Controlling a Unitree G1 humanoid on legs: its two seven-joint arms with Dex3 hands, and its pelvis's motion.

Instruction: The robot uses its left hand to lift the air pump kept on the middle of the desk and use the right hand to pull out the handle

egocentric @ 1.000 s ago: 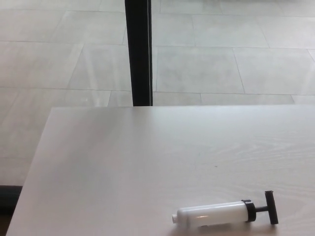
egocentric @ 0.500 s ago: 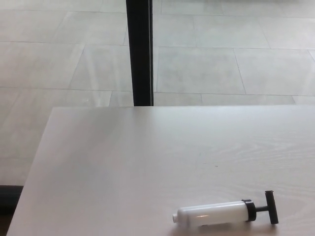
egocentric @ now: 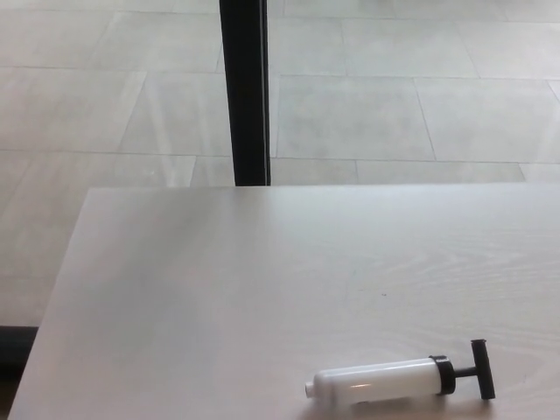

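Air pump lies flat near desk near edge, T-handle pointing right; wide bare desktop left, far. Neither hand visible.

There is one view only, from the robot's head, set high and tilted down and forward across the pale bench. The bench's near part fills the lower frame at close range; past its far edge the tiled floor and a dark upright post recede.
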